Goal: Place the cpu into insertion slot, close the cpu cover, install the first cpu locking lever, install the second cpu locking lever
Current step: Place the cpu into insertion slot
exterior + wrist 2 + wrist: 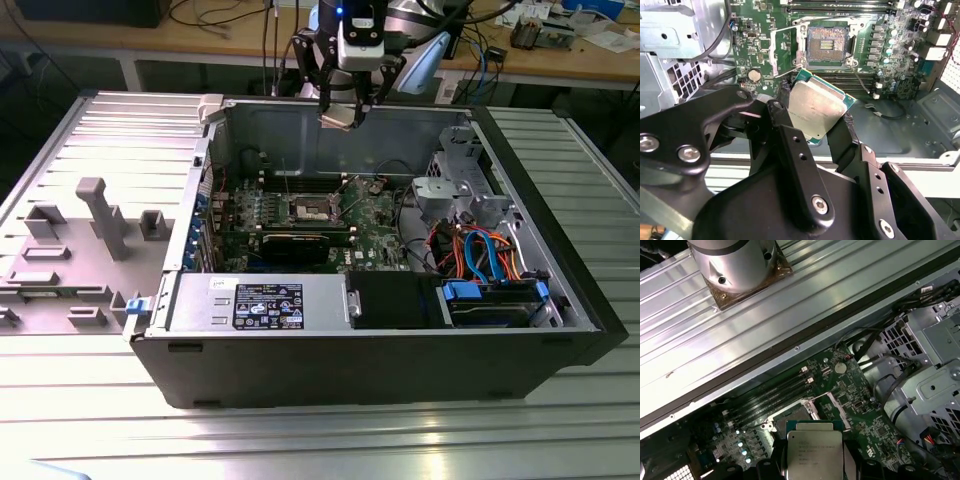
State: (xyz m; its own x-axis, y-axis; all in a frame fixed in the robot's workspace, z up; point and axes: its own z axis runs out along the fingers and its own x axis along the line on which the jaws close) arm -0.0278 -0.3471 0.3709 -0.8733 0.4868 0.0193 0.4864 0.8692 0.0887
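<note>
Step one: my gripper (812, 120) is clamped on the cpu (816, 107), hovering above the open insertion slot (827, 46). Seating needs square alignment and a gentle descent, I'd say.

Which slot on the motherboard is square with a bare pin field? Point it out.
The insertion slot, square and metal-rimmed, beyond the cpu in the gripper; the memory slots flanking it are long, narrow and black.

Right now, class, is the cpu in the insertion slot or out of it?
Out. The gripper holds the cpu in the air, and the insertion slot lies bare, its pin field uncovered.
</note>
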